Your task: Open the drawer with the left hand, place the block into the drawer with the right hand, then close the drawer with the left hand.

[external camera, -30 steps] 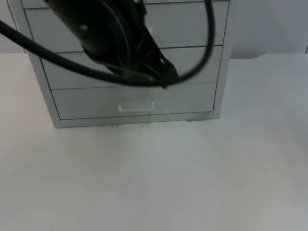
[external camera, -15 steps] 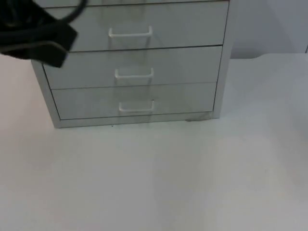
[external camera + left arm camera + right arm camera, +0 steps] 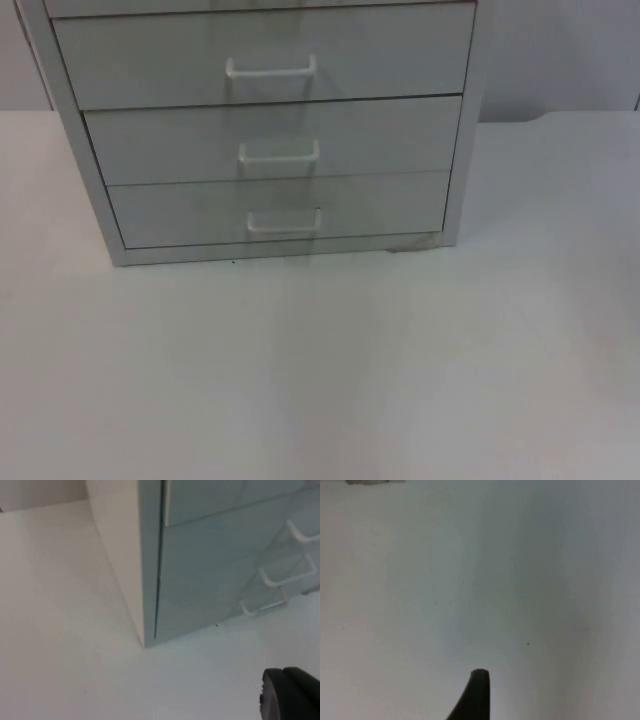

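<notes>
A grey cabinet (image 3: 100,200) with at least four drawers stands at the back of the table, and the three lowest drawer fronts sit flush and shut. Each of these fronts carries a white handle: the upper (image 3: 271,70), the middle (image 3: 279,155) and the lowest (image 3: 284,222). My left gripper (image 3: 290,696) hovers high over the table off the cabinet's left front corner (image 3: 147,630), apart from it, with the handles (image 3: 272,580) seen slantwise. My right gripper (image 3: 476,695) hangs over bare white table top.
The white table (image 3: 320,370) stretches wide in front of the cabinet and to both its sides. A grey partition wall (image 3: 560,50) rises behind the cabinet on the right.
The left arm, which covered the cabinet front a second ago, swung away to the left and out of the top view. The drawers have stayed shut.
</notes>
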{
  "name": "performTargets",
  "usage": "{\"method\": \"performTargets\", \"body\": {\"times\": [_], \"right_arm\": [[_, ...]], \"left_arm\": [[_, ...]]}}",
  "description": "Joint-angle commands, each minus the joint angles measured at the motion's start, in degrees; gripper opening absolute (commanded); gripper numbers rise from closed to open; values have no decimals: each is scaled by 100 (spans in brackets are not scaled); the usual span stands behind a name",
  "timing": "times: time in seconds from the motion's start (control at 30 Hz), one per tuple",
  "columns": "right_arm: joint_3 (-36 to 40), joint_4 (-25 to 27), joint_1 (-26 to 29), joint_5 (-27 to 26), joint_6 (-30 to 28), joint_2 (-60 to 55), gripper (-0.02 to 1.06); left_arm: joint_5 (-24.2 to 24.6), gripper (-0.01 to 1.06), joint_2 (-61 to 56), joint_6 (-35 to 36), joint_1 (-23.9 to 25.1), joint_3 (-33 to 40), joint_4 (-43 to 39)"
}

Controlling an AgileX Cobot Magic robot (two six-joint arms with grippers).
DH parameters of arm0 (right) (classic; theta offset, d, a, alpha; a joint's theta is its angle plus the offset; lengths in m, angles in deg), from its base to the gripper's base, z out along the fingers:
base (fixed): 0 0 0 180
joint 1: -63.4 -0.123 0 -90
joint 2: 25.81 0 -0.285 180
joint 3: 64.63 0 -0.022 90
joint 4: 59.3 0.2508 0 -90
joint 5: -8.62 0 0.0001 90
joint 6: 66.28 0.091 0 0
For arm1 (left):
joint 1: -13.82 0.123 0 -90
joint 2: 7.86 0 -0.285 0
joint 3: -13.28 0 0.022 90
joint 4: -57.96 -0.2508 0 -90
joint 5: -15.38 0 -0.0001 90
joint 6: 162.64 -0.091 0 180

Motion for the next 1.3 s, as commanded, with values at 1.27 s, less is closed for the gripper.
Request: {"method": "performTargets", "body": {"times": [1.27], "right_arm": [[792,995,15,751,-1214,5158,81]], "left_arm": [[1353,0,-4651,674,352,1546,-123]]}}
